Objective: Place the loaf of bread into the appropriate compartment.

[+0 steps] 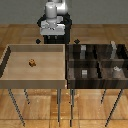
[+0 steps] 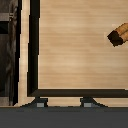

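Note:
The loaf of bread (image 1: 32,62) is a tiny orange-brown speckled lump lying on the floor of the light tan tray (image 1: 10,70), left of the tray's middle in the exterior view. In the wrist view the loaf of bread (image 2: 118,35) shows at the picture's edge, partly cut off. My gripper (image 1: 52,34) hangs high over the tray's far rim, well away from the loaf. Its fingertips (image 2: 40,102) stand apart and my gripper (image 2: 64,102) is open and empty. The compartment (image 1: 93,76) is the near dark wood cell beside the tray, holding a small low grey cube (image 1: 85,73).
The divided dark bin (image 1: 70,75) stands to the exterior view's right of the tray. Its two far cells hold tall grey blocks (image 1: 83,50), and a pale object (image 1: 116,70) sits in the near right cell. Both containers rest on thin legs. The tray's dark wall (image 2: 34,50) shows in the wrist view.

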